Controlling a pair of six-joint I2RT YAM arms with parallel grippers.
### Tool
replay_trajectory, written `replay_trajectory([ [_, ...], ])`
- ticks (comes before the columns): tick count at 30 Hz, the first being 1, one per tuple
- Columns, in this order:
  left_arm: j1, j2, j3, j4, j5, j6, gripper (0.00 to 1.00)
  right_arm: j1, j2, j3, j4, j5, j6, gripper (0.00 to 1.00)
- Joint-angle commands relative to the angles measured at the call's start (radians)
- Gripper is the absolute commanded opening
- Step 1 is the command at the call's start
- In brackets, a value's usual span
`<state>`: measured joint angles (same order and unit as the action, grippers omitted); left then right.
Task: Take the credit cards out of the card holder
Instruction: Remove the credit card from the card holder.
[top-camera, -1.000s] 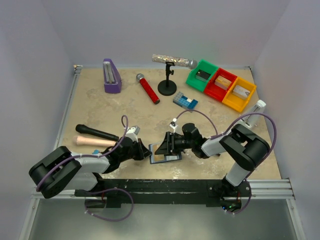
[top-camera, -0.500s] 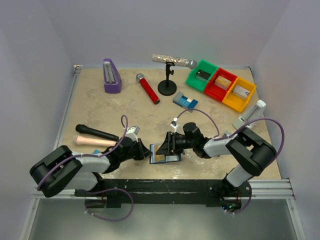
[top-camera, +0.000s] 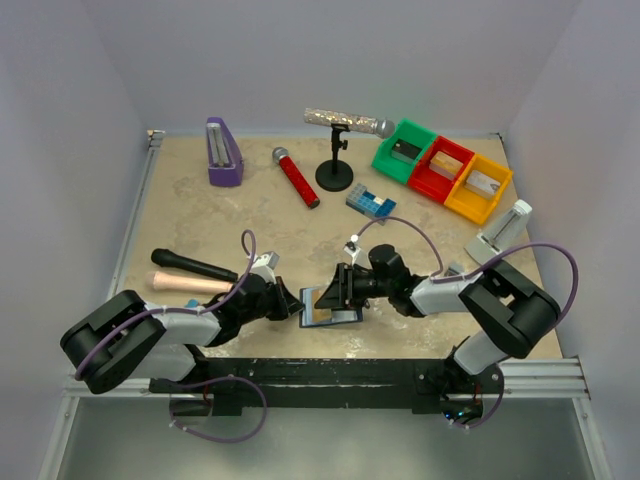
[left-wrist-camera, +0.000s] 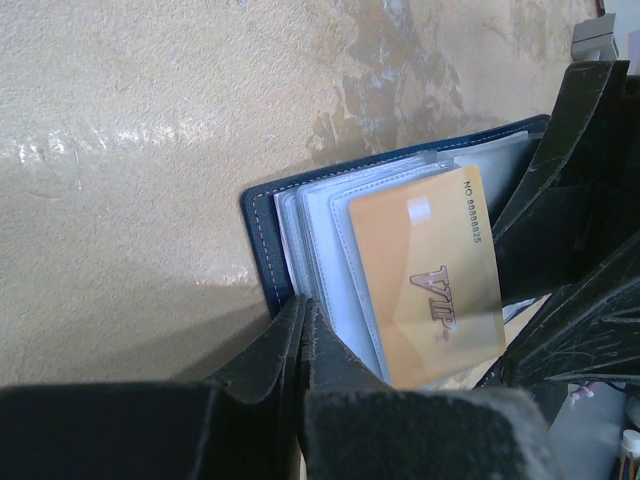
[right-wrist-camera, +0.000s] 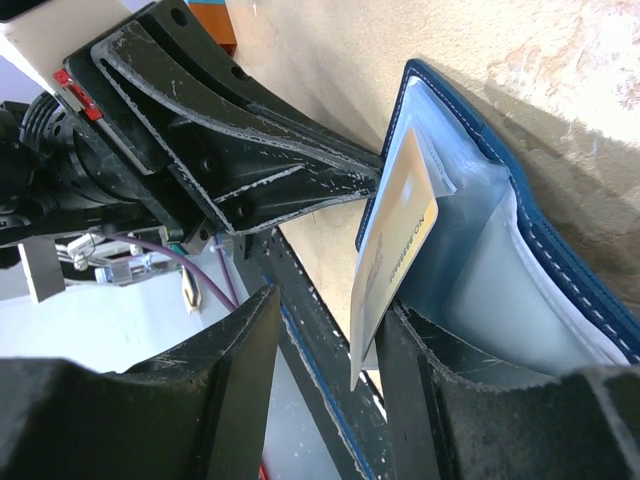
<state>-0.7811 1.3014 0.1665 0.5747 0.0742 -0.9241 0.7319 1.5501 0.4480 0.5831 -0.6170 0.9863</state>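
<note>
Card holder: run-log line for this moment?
left fingers: shut on card holder | right fingers: open around gold card | gold card: partly out

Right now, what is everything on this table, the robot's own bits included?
card holder: one, dark blue, open, near edge
gold card: one, sticking out of holder
metronome: one, purple, far left
red microphone: one, far centre
silver microphone: one, on black stand
brick block: one, blue-white, centre
bins: three, green, red, yellow, far right
white holder: one, right
black handle, tan handle: one each, left
left gripper: one, shut on card holder
right gripper: one, open around gold card
</note>
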Motion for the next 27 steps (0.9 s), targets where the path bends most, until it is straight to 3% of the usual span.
replay_trajectory([
  [1,0.0,0.025,-0.016,-0.079,-0.048,0.019,0.0,-0.008,-0.044,-0.005,0.009,0.014,-0.018,0.46],
  [27,0.017,-0.011,-0.044,-0.099,-0.062,0.028,0.0,-0.032,-0.099,-0.026,-0.051,0.028,-0.046,0.43],
])
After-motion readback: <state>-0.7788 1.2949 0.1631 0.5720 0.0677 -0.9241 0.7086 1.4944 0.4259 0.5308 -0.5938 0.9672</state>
